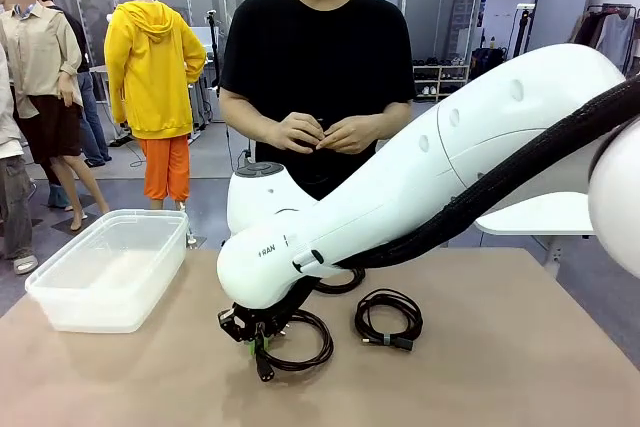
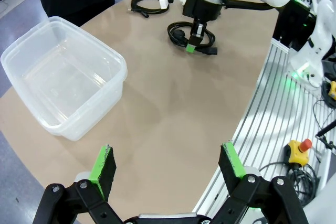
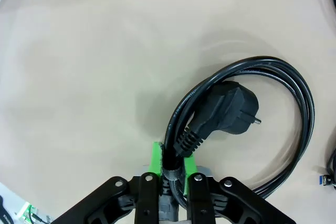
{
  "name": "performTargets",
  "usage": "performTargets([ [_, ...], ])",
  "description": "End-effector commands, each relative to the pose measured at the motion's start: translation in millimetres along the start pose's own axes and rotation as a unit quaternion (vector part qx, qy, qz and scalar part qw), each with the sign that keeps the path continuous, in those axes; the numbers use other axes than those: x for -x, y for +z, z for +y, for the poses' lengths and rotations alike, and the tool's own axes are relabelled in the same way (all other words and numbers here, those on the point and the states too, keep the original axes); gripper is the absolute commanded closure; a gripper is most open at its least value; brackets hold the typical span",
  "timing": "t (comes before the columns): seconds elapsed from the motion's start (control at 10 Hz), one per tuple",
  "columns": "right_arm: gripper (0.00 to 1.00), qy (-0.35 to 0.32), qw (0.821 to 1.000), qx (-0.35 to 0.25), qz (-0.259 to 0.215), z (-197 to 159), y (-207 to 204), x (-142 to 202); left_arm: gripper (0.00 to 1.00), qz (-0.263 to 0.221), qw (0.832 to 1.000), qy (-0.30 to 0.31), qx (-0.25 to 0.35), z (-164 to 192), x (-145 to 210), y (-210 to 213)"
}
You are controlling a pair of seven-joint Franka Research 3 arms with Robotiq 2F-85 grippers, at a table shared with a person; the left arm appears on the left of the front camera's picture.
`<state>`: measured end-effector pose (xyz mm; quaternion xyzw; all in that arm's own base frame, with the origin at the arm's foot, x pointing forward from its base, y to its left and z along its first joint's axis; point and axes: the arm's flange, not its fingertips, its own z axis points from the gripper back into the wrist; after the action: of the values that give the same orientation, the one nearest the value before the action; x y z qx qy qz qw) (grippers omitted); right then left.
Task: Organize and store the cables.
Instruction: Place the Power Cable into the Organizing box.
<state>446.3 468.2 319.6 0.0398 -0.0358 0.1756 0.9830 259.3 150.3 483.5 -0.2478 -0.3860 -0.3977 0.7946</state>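
Note:
Three cables lie on the tan table as black coils. The nearest cable [image 1: 312, 343] [image 3: 302, 103], with a thick black plug [image 3: 226, 111], lies flat under my right gripper [image 1: 258, 344] [image 3: 173, 162], whose green pads are opening on both sides of its strands; the same coil [image 2: 178, 32] shows far off in the left wrist view. A second cable [image 1: 390, 319] lies just right of it. A third cable [image 1: 345, 282] [image 2: 147, 4] is partly hidden behind the right arm. My left gripper [image 2: 168, 163] hangs open and empty over bare table, well apart from the coils.
An empty clear plastic bin [image 1: 60, 292] [image 2: 119, 69] stands on the table's left side. A person in a black shirt stands at the far edge, hands [image 1: 320, 133] together above the table. A metal rail and a red stop button [image 2: 299, 150] lie off the table's edge.

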Motion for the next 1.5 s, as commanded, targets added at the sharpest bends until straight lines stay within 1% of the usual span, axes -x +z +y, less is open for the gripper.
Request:
performTargets([
  [0.0,0.44,-0.026,0.999,-0.005,-0.019,2.5,5.7,-1.3,0.0,-0.01,1.0,-0.007,0.007,2.5,-0.8,1.6],
  [0.1,0.23,-0.032,0.999,-0.014,-0.026,0.2,9.7,0.0,0.0,-0.01,1.0,-0.007,0.007,2.5,-0.8,1.6],
  [0.2,0.05,-0.035,0.999,-0.015,-0.026,-2.6,13.0,2.1,0.0,-0.01,1.0,-0.007,0.007,2.5,-0.8,1.6],
  [0.3,0.0,-0.034,0.999,-0.021,-0.029,-6.7,19.3,5.6,0.0,-0.01,1.0,-0.007,0.007,2.5,-0.8,1.6],
  [0.5,0.0,-0.032,0.998,-0.035,-0.04,-20.0,37.5,12.8,0.0,-0.01,1.0,-0.007,0.007,2.5,-0.8,1.6],
  [0.6,0.03,-0.019,0.998,-0.046,-0.05,-31.8,51.5,19.0,0.0,-0.01,1.0,-0.007,0.007,2.5,-0.8,1.6],
  [0.7,0.0,-0.002,0.997,-0.06,-0.054,-50.5,70.7,28.7,0.0,-0.01,1.0,-0.007,0.007,2.5,-0.8,1.6],
  [0.8,0.0,0.017,0.996,-0.06,-0.062,-69.1,86.8,38.5,0.0,-0.01,1.0,-0.007,0.007,2.5,-0.8,1.6],
  [1.0,0.0,0.066,0.992,-0.075,-0.083,-113.1,112.8,61.3,0.0,-0.01,1.0,-0.007,0.007,2.5,-0.8,1.6],
  [1.2,0.0,0.089,0.987,-0.075,-0.108,-169.5,137.2,92.7,0.0,-0.01,1.0,-0.007,0.007,2.5,-0.8,1.6],
  [1.4,0.0,0.107,0.98,-0.071,-0.15,-220.6,156.4,124.1,0.0,-0.01,1.0,-0.007,0.007,2.5,-0.8,1.6],
])
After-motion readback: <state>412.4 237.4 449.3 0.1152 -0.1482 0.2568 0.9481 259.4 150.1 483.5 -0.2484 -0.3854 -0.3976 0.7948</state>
